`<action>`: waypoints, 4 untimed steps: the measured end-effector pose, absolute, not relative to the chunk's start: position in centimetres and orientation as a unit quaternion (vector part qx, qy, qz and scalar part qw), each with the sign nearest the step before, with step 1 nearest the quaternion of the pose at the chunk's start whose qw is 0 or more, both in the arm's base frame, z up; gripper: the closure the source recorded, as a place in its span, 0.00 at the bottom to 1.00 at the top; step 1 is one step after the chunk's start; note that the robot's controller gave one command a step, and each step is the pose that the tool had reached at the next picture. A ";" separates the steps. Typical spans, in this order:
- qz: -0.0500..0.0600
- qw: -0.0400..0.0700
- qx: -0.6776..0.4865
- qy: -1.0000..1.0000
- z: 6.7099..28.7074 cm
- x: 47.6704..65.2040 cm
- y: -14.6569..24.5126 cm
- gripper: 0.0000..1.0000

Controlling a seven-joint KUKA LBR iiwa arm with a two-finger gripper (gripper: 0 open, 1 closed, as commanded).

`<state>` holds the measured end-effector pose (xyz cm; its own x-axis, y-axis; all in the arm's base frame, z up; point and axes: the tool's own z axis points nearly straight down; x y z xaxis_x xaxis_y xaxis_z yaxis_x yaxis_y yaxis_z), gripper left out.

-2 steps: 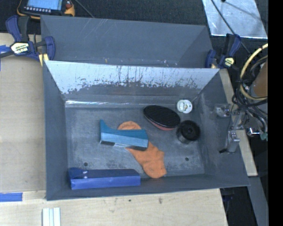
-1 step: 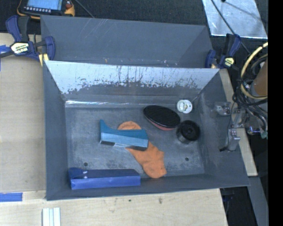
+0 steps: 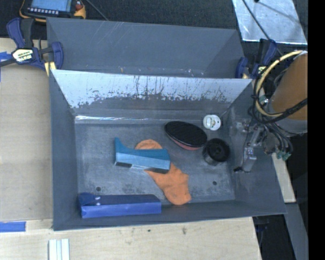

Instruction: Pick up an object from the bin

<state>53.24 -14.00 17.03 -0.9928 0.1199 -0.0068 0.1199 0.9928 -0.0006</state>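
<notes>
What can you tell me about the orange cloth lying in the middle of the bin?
The orange cloth looks like soft fabric, crumpled and limp. It lies on the bin floor near the middle. A light blue block lies across its upper part, hiding some of it. Its lower end bulges close to the dark blue box; whether they touch I cannot tell.

We are reaching in from the right, our arm (image 3: pixel 292 93) tilting downward, cables (image 3: pixel 264 85) looping round our wrist (image 3: pixel 262 130), our gripper (image 3: pixel 248 158) hanging low and pointing down
</notes>
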 end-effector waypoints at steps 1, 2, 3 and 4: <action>-0.001 0.005 0.056 0.998 8.5 59.6 -13.8 0.00; -0.002 0.005 0.149 0.989 6.6 60.3 -12.9 0.00; 0.000 0.004 0.199 0.980 10.4 59.5 -13.1 0.00; 0.000 0.001 0.148 0.989 8.0 60.7 -13.0 1.00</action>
<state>60.67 -13.04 7.96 -0.9560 0.2935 -0.0023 0.2935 0.9560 -0.0003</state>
